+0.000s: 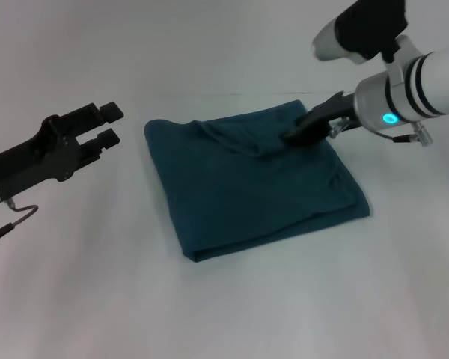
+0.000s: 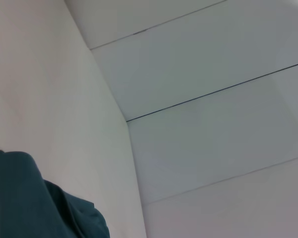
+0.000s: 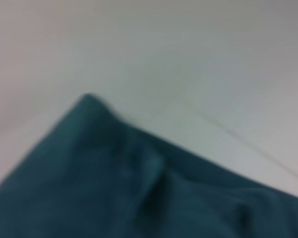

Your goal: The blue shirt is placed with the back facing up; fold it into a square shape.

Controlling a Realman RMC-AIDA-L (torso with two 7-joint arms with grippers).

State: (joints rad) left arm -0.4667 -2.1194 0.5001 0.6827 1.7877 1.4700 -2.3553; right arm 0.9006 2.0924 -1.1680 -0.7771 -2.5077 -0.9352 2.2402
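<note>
The blue shirt [image 1: 254, 183] lies between both tools, right tool [image 1: 293, 135] above it.

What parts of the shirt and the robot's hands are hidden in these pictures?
- Right tool, head view: its tips hover above the shirt.
- Shirt's underside and inner layers: covered by the top layer.
- Left wrist view: only one shirt corner shows; the picture's edge cuts the rest.
- Right wrist view: the cloth is blurred.
- Left tool stands clear of the shirt.
</note>
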